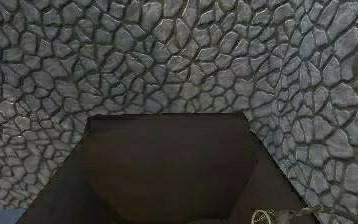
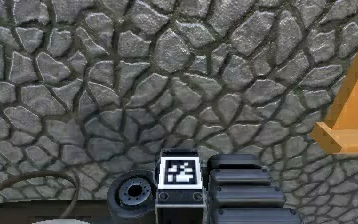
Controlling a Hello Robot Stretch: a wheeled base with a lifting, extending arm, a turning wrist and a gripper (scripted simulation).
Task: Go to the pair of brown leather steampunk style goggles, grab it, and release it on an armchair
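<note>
Likely brown leather goggles [image 1: 268, 215]: small ringed blob, near right, at edge of dark brown flat surface [image 1: 167, 165].
Handling: probably light, strap floppy, lenses fragile; take the stiff bridge.
Gripper [image 2: 135, 196]: fingers' state and load cannot be told.

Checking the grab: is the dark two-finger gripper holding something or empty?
Cannot tell: the dark gripper sits at the arm side view's bottom edge, right of the white marked square, its far end unclear.

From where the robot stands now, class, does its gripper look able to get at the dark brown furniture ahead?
Probably not yet. The gripper faces the stone wall, while the dark brown furniture lies ahead, not on that side; a turn seems needed.
</note>
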